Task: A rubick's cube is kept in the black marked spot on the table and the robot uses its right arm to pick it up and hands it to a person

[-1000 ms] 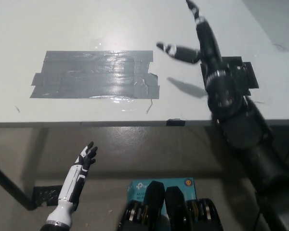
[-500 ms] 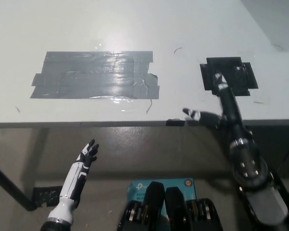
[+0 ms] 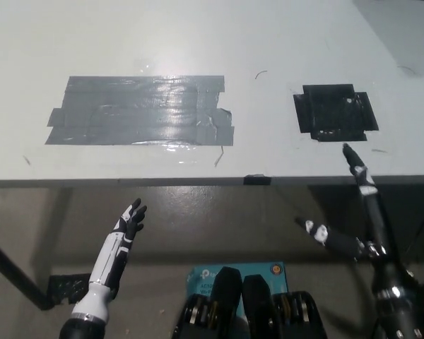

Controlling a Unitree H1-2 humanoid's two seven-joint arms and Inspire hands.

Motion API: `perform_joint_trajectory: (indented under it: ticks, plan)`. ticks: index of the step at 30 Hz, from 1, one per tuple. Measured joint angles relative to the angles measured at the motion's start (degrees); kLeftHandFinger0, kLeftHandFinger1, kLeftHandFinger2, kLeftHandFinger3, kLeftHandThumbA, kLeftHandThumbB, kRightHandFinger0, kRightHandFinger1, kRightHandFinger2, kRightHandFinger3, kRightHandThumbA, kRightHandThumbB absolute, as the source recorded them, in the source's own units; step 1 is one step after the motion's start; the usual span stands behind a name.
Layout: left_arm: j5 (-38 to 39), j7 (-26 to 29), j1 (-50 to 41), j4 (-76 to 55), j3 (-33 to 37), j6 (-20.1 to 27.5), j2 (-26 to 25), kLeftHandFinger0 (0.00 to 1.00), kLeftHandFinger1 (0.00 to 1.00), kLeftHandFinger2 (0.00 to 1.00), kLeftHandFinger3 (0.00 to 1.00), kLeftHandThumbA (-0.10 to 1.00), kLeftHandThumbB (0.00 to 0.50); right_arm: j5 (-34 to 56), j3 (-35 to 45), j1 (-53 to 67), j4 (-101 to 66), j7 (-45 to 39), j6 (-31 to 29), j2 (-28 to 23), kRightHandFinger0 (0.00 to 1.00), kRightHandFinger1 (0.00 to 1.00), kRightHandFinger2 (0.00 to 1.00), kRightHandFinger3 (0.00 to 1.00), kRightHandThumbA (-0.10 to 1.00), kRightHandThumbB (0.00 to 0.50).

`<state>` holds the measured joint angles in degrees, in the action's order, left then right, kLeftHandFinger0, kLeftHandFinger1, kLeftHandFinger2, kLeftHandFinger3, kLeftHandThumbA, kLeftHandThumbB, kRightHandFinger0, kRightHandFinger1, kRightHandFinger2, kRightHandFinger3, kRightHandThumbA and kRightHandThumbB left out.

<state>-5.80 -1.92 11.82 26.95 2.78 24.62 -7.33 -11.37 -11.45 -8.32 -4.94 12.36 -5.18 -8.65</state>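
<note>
Black right hand (image 3: pixel 357 219) low by the table (image 3: pixel 268 42) edge, fingers spread, holding nothing. White left hand (image 3: pixel 124 236) below the table, fingers apart. Black marked spot (image 3: pixel 335 112) bare, no cube visible; teal box (image 3: pixel 268 270) lettering unreadable.

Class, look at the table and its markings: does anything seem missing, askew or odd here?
The black marked spot holds no cube, and none shows anywhere in view. The grey tape patch is wrinkled, with a strip peeling at its lower right corner. Both hands, right and left, hang open below the table edge.
</note>
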Motion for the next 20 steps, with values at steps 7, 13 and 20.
perform_joint_trajectory:
  ticks: [7,13,20]
  plan:
    - [-0.01,0.01,0.73,-0.02,0.06,0.07,-0.04,1.00,1.00,1.00,1.00,1.00,0.034,0.78,1.15,0.73,9.05,0.00,-6.25,0.48,1.00,1.00,1.00,1.00,0.87,0.091]
    - [-0.01,0.02,-0.05,-0.08,0.13,0.13,-0.01,1.00,1.00,1.00,1.00,1.00,0.034,1.86,1.94,-0.22,23.56,-0.03,-11.44,2.71,1.00,1.00,1.00,1.00,0.84,0.062]
    - [-0.03,0.04,-5.02,-0.61,0.71,0.22,0.06,1.00,1.00,1.00,1.00,1.00,0.048,1.99,1.89,1.25,31.45,0.42,-16.23,4.27,1.00,1.00,1.00,1.00,0.86,0.059]
